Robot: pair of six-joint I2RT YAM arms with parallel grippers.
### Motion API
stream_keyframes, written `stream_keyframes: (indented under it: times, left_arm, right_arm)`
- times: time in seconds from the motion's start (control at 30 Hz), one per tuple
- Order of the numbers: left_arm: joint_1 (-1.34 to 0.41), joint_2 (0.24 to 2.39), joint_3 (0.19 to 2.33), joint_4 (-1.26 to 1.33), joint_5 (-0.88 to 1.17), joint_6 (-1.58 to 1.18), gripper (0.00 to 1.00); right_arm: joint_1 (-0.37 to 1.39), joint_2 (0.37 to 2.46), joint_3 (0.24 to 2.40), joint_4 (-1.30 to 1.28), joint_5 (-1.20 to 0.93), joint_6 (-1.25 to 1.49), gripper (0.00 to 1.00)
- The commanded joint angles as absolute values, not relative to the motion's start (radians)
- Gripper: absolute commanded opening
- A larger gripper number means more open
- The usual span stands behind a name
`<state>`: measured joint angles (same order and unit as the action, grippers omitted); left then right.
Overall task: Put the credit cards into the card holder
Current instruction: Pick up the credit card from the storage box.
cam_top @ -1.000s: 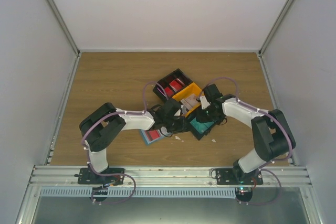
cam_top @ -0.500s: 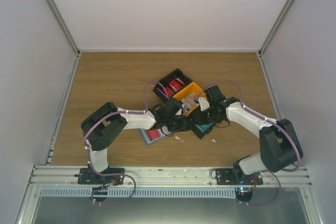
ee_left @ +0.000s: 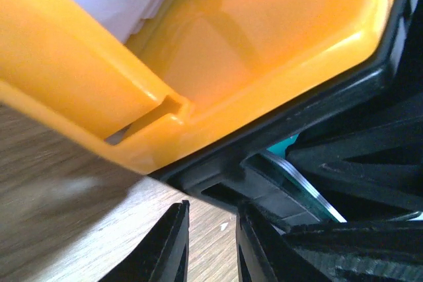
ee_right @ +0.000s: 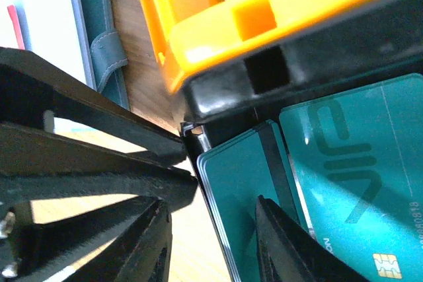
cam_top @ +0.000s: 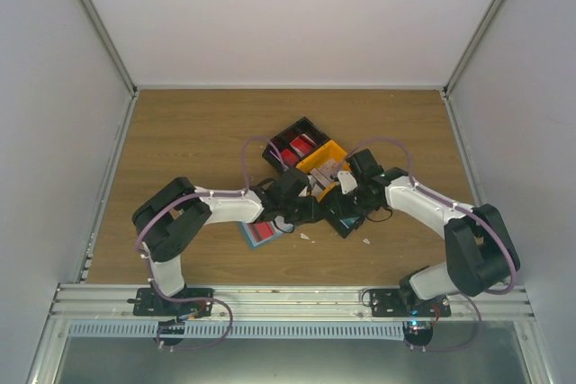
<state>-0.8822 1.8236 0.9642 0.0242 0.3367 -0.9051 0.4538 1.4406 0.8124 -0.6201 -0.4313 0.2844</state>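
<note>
The card holder [cam_top: 259,234] lies open on the table by my left wrist, with a red card in it; in the right wrist view the card holder [ee_right: 99,37] shows a white card [ee_right: 46,28] inside. A stack of teal credit cards [ee_right: 244,203], the top one with a dark stripe, sits in a black tray [cam_top: 349,222]. My right gripper [ee_right: 210,204] is open, its fingers straddling the stack's left edge. My left gripper [ee_left: 211,209] hovers just beside that tray's corner, jaws slightly apart with only table between them. More red cards [cam_top: 293,145] fill the far black tray.
An orange tray [cam_top: 328,156] holding pale cards stands between the two black trays, right above both grippers. Another teal card [ee_right: 360,163] with a chip lies beside the stack. Small white scraps [cam_top: 306,236] lie on the wood near the trays.
My right gripper opened wider, and its arm shifted slightly left over the teal cards. The left arm has barely moved.
</note>
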Motion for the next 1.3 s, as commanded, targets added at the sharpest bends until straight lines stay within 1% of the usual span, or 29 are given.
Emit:
stream_keyframes:
  times: [0.0, 0.17, 0.37, 0.73, 0.9, 1.13, 1.27]
  left_arm:
    - [-0.884, 1.747, 0.922, 0.032, 0.251, -0.893, 0.23]
    - [-0.87, 1.715, 0.878, 0.018, 0.215, -0.9, 0.23]
    - [-0.847, 1.694, 0.85, 0.016, 0.217, -0.897, 0.23]
    - [-0.833, 1.693, 0.85, 0.015, 0.223, -0.891, 0.23]
    - [-0.831, 1.696, 0.85, 0.012, 0.224, -0.888, 0.23]
    - [-0.83, 1.696, 0.851, 0.009, 0.224, -0.887, 0.23]
    - [-0.83, 1.7, 0.853, 0.008, 0.225, -0.886, 0.23]
  right_arm:
    - [0.484, 1.452, 0.845, -0.628, -0.374, 0.265, 0.38]
    - [0.529, 1.499, 0.851, -0.641, -0.314, 0.242, 0.43]
    - [0.561, 1.499, 0.858, -0.643, -0.333, 0.223, 0.44]
    - [0.568, 1.438, 0.867, -0.664, -0.362, 0.229, 0.41]
    - [0.568, 1.432, 0.867, -0.667, -0.356, 0.232, 0.38]
    - [0.568, 1.424, 0.868, -0.671, -0.329, 0.247, 0.31]
    - [0.568, 1.407, 0.868, -0.678, -0.326, 0.246, 0.3]
